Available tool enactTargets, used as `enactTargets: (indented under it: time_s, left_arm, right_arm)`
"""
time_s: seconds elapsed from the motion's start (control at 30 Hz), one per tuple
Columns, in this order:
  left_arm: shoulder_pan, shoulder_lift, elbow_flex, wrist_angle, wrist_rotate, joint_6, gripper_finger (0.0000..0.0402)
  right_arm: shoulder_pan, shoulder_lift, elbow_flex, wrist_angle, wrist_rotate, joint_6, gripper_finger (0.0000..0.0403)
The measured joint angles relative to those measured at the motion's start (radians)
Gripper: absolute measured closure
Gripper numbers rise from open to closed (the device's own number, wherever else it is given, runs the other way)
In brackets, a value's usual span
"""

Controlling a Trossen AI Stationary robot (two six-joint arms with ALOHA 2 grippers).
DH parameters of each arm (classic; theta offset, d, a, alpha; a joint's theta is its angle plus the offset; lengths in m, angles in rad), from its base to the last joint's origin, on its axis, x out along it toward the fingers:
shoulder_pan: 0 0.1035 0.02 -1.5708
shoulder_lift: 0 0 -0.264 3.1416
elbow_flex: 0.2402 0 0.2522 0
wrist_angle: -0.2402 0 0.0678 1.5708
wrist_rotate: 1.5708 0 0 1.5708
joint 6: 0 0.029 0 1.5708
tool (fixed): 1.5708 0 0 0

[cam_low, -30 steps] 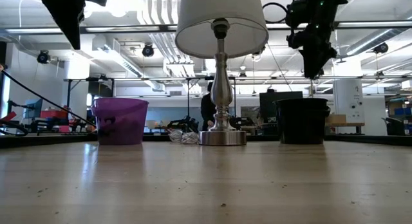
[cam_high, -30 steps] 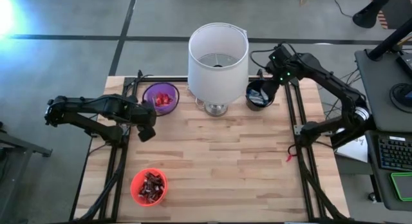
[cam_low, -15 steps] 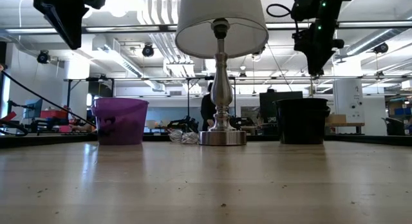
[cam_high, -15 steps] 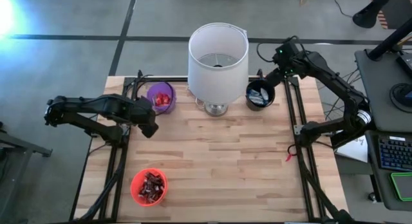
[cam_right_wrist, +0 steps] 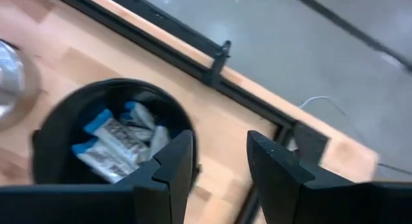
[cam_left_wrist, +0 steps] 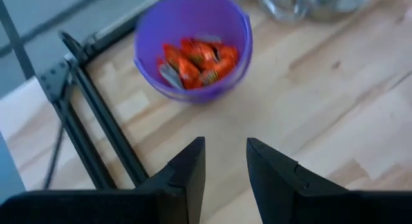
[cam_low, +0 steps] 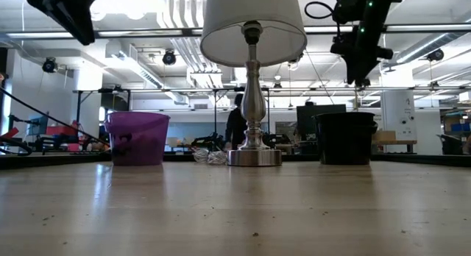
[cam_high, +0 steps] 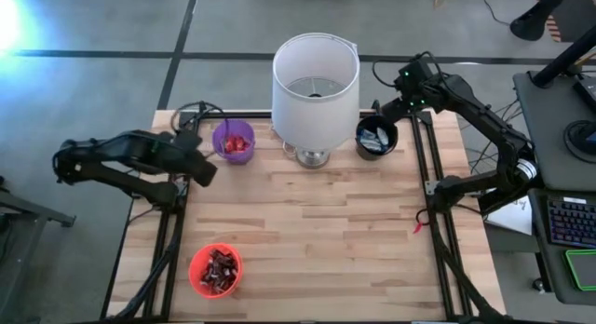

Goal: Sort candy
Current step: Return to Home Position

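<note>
The candy lies sorted in three containers around the table lamp (cam_high: pixel 315 77). Red-wrapped bars (cam_left_wrist: pixel 196 60) fill the purple cup (cam_left_wrist: pixel 193 95), which stands just beside the lamp's base on the left arm's side. Blue-and-white bars (cam_right_wrist: pixel 116 143) lie in the black cup (cam_right_wrist: pixel 96 89), just beside the base on the right arm's side. Dark-wrapped bars (cam_high: pixel 218 268) sit in the orange bucket (cam_high: pixel 194 268), well apart from the lamp, near the front corner of the table (cam_high: pixel 326 231) on the left arm's side. No loose candy shows on the wood. The left pincer (cam_left_wrist: pixel 224 147) hangs raised over the table's edge, beyond the purple cup from the lamp, its fingers apart with nothing between them. The right pincer (cam_right_wrist: pixel 219 143) is held high beyond the black cup from the lamp, above the table's back corner, its fingers likewise apart and empty.
</note>
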State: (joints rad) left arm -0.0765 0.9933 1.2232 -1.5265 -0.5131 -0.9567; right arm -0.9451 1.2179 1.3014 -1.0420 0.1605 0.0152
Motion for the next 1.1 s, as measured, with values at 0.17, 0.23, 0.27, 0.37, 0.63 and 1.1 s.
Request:
enactTargets:
  time_s: [0.17,0.23,0.27,0.37,0.63,1.1]
  left_arm:
    - [0.000,-0.116,-0.001,0.001,-0.072,0.081,0.0307]
    - [0.000,-0.160,-0.001,0.008,-0.088,0.125,0.0307]
    - [0.000,-0.179,-0.002,0.018,-0.096,0.148,0.0307]
    - [0.000,-0.243,-0.012,0.081,-0.124,0.221,0.0307]
    - [0.000,-0.432,-0.212,0.350,-0.136,0.420,0.0307]
    - [0.000,-0.708,-0.622,0.983,0.059,0.610,0.0307]
  right_arm:
    - [0.000,0.000,0.000,0.000,-0.063,0.049,0.0265]
    - [0.000,0.000,0.000,0.000,-0.066,0.077,0.0264]
    - [0.000,0.000,0.000,0.000,-0.067,0.093,0.0264]
    - [0.000,0.000,0.000,0.001,-0.068,0.146,0.0267]
    - [0.000,-0.005,0.000,0.001,-0.215,0.275,0.0271]
    - [0.003,-0.034,0.000,0.000,-0.402,0.475,0.0273]
